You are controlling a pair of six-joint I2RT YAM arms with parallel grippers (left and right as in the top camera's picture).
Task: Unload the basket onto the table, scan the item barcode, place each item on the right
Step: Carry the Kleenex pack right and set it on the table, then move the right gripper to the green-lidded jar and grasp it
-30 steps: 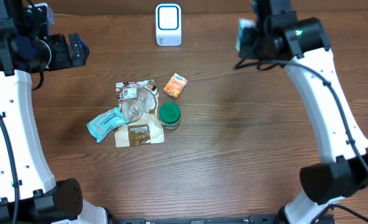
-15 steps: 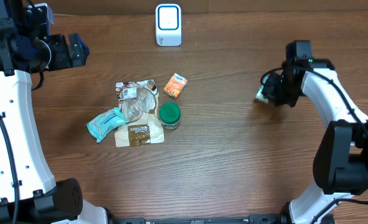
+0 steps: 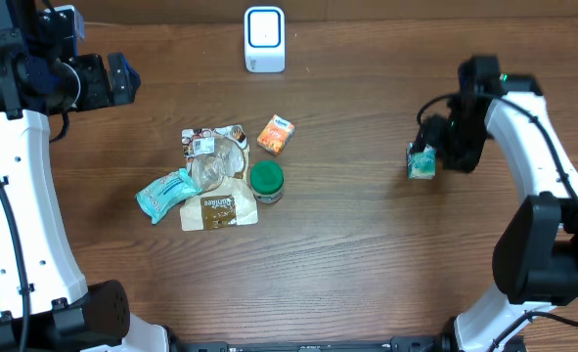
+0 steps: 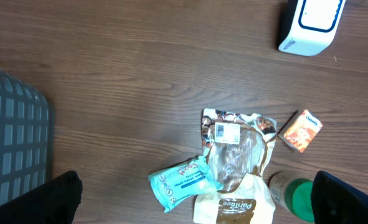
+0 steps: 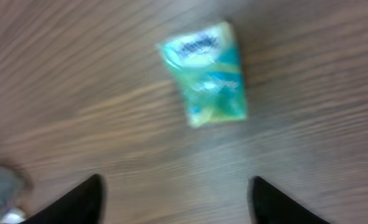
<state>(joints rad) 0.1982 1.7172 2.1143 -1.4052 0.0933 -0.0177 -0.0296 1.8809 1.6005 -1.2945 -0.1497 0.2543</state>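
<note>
The right pincer [image 5: 179, 200] has dropped from high at the back to low over the counter [image 3: 347, 254], its jaws now parted. The left pincer [image 3: 122, 78] gapes wide, empty, far left. The teal packet [image 3: 422, 162] lies free on the counter's right side.

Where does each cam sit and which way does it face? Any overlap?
Overhead: fixed above the table, looking straight down; scanner, item pile, green packet, left arm and right arm show.
Left wrist: high, facing down at scanner, orange box, teal packet; left hand's fingers in the bottom corners.
Right wrist: low, facing down, blurred; green packet on the wood, right hand's fingers spread below it.
Shared: overhead and left wrist, scanner and orange box; overhead and right wrist, green packet.
</note>
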